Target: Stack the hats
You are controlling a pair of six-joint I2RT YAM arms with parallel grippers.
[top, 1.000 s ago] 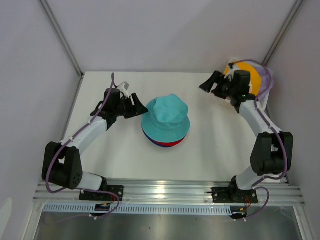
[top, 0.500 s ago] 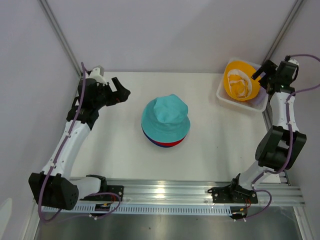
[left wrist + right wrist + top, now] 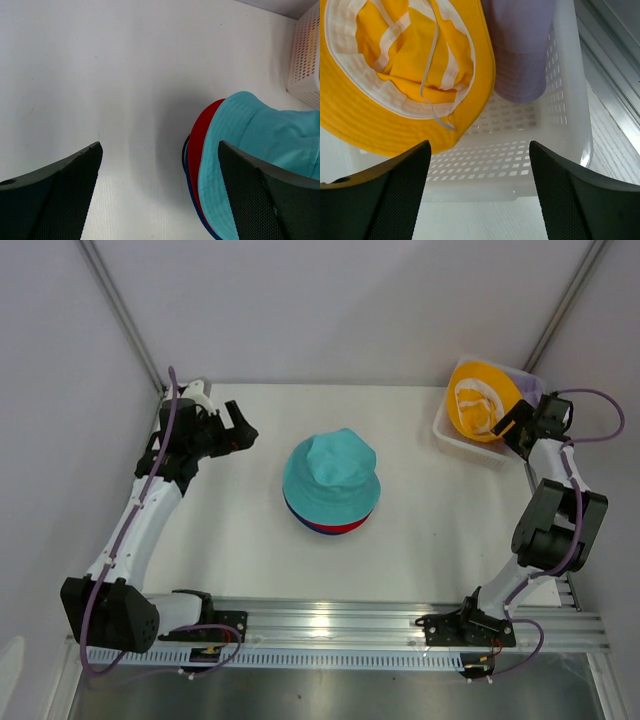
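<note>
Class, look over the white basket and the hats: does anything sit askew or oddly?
The yellow hat lies upside down, white lining showing, its brim spilling over the basket rim. The lavender hat sits inside beside it. The teal-topped stack looks neat.

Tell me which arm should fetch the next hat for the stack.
Right. The right gripper, open, hovers at the basket holding the yellow hat; the left gripper is far off by the stack.

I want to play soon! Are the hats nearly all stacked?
Done: teal hat sits on red hat and navy hat. In hand: nothing; left gripper and right gripper are open, empty. Left: yellow hat and lavender hat wait in the basket.
</note>
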